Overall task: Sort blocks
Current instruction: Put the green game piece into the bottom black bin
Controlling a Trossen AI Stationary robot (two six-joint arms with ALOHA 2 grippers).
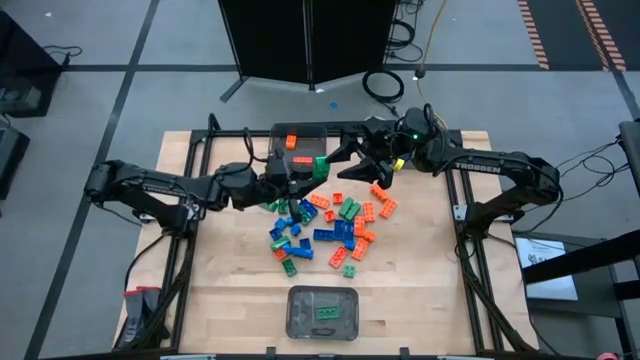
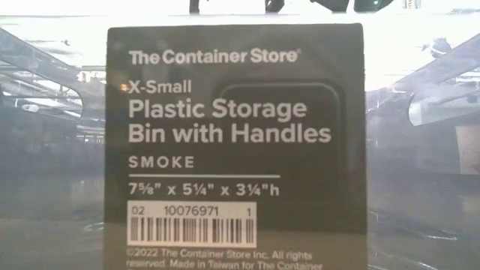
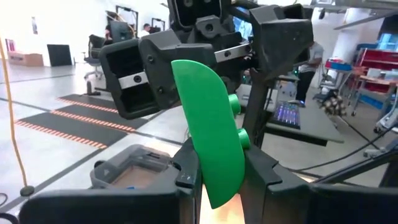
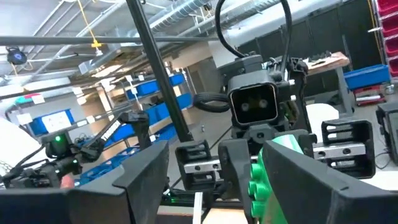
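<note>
My left gripper [image 1: 310,168] reaches in from the table's left and is shut on a green block [image 3: 208,124] with a curved face and side studs. It holds the block in the air just in front of the far bin [image 1: 285,133]. That same green block [image 1: 320,164] shows in the high view. My right gripper [image 1: 350,158] comes from the right with its fingers wide open, facing the green block [image 4: 264,180]; whether it touches the block, I cannot tell. The pile of orange, green and blue blocks [image 1: 335,225] lies on the table's middle. My left gripper pinches the green block between its two fingers at the block's end nearest the wrist [image 3: 219,183]. The fingers [image 3: 261,171] come about level from the table's left. The block sticks out beyond the fingertips, lifted clear of the table.
The far bin holds orange blocks [image 1: 292,142]. A second grey bin [image 1: 295,310] with a green block inside sits at the near edge. In the low view that bin's label [image 2: 236,150] fills the picture. Black frame rails [image 1: 190,250] run along both sides of the table.
</note>
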